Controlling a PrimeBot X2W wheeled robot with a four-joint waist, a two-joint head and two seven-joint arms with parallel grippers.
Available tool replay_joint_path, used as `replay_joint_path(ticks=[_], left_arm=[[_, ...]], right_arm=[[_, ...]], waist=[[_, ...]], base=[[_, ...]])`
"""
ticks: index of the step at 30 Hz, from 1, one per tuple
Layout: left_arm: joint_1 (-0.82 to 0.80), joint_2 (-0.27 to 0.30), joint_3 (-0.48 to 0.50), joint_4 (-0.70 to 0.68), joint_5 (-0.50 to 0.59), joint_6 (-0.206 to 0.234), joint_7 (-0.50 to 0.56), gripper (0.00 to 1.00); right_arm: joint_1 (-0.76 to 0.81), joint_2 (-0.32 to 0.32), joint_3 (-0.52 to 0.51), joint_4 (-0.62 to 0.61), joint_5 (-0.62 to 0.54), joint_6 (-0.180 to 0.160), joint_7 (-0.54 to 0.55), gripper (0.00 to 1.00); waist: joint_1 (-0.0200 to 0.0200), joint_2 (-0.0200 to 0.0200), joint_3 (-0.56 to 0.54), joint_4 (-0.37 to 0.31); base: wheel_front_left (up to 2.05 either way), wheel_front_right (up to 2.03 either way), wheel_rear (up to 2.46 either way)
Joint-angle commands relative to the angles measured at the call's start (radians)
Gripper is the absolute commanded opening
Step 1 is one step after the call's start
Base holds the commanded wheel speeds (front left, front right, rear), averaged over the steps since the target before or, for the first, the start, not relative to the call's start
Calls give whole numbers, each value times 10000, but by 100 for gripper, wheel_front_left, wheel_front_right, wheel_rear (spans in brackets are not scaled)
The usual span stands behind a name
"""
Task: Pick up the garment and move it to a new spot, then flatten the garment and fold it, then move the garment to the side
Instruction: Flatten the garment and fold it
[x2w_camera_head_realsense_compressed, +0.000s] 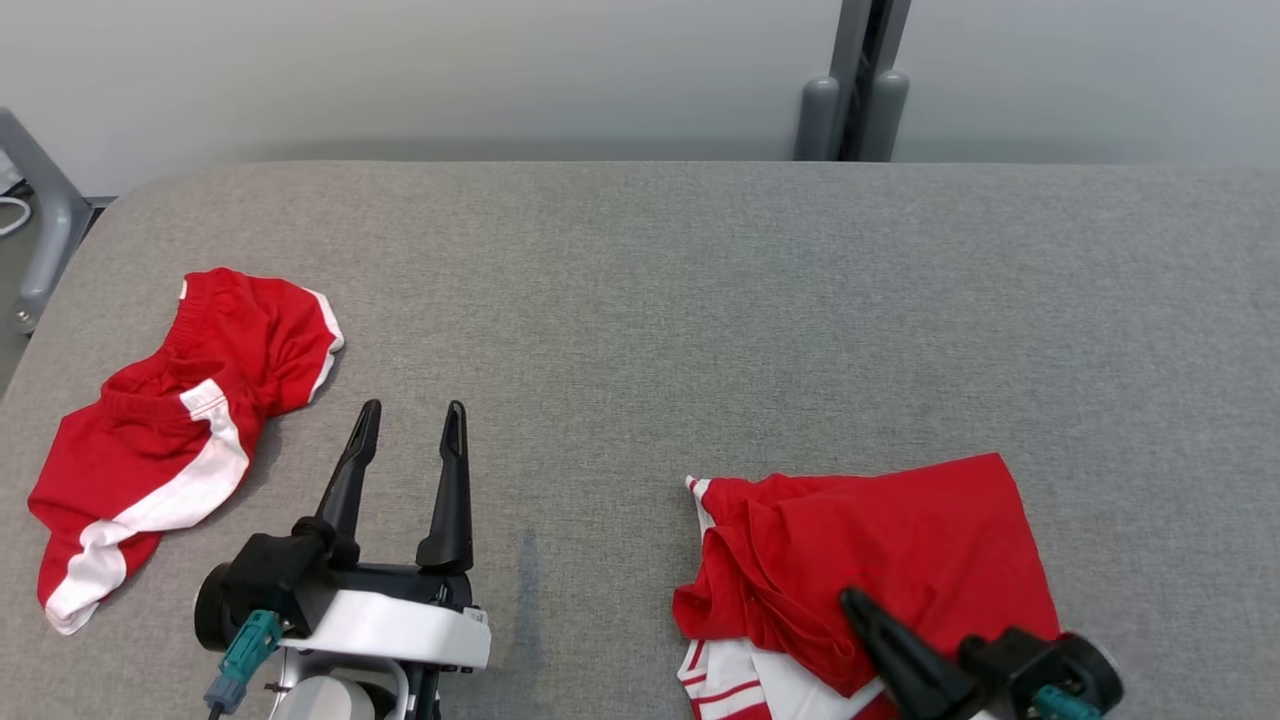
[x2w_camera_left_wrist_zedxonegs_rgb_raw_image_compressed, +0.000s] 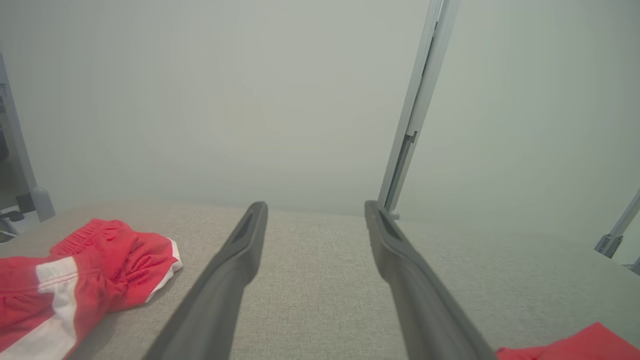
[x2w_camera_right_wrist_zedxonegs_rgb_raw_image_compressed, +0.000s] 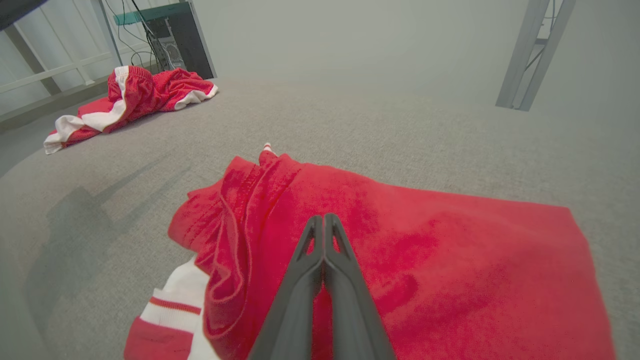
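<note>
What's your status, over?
Left gripper open, empty. Right gripper shut above the red garment; pinch unclear. Garment mostly folded, left end bunched. Red shorts lie apart, far left on table.

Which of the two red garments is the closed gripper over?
The flatter right-hand garment, beneath the right gripper; the crumpled left garment lies apart.

The left gripper (x2w_camera_head_realsense_compressed: 413, 408) is held forward with fingers spread wide, while the right gripper (x2w_camera_head_realsense_compressed: 852, 598) is angled inward, its fingers pressed tightly together.
</note>
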Motion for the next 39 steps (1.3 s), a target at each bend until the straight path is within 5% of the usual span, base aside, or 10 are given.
replay_joint_path(ticks=[1,16,21,25,30,39], left_arm=[[19,35,18,27,-15,-34,-9,100],[204,33,109,66,-160,39,-11,100],[353,35,197,37,-193,66,-11,100],[269,35,197,-10,-257,63,-11,100],[200,33,158,-11,-262,49,-11,100],[125,36,247,54,-212,19,-11,100]], right_arm=[[-118,-55,275,197,137,1,-52,0],[-776,-280,3420,1331,2020,-1,-52,0],[-935,-471,2753,480,2425,1,-52,0],[-826,-778,1226,-302,1959,1,-52,0],[-421,-823,647,472,1513,-1,-52,0],[-471,-484,1137,1804,2079,-1,-51,0]], waist=[[0,-1,-10,88],[0,-1,-288,468],[0,-1,-371,372],[0,-1,-364,228],[0,-1,-331,177],[0,-1,-213,103]], base=[[0,0,0],[0,0,0],[0,0,0],[0,0,0],[0,0,0],[0,0,0]])
